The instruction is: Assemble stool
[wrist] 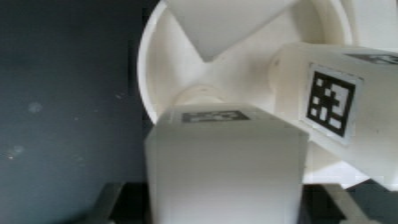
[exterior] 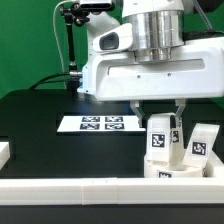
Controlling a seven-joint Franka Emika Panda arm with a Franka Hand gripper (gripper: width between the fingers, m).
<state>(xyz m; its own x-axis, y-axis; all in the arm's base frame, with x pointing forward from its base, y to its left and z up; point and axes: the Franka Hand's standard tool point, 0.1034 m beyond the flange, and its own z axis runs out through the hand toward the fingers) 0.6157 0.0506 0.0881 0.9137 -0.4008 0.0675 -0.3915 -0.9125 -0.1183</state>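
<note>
The stool's round white seat (exterior: pixel 172 172) lies at the exterior view's lower right, partly behind the front rail. It fills the upper wrist view (wrist: pixel 222 45). A white block leg (exterior: pixel 160 138) with a marker tag stands upright on the seat. My gripper (exterior: pixel 160 116) comes straight down on the leg's top, one finger on each side. In the wrist view the leg (wrist: pixel 221 165) fills the space between the dark fingers (wrist: pixel 118 203), so the jaws are shut on it. A second tagged leg (exterior: pixel 200 146) stands on the seat just beside it, also in the wrist view (wrist: pixel 331 98).
The marker board (exterior: pixel 98 123) lies on the black table behind and to the exterior view's left of the seat. A long white rail (exterior: pixel 80 190) runs along the front edge, with a short rail piece (exterior: pixel 5 152) at the far left. A camera stand (exterior: pixel 72 45) rises at the back.
</note>
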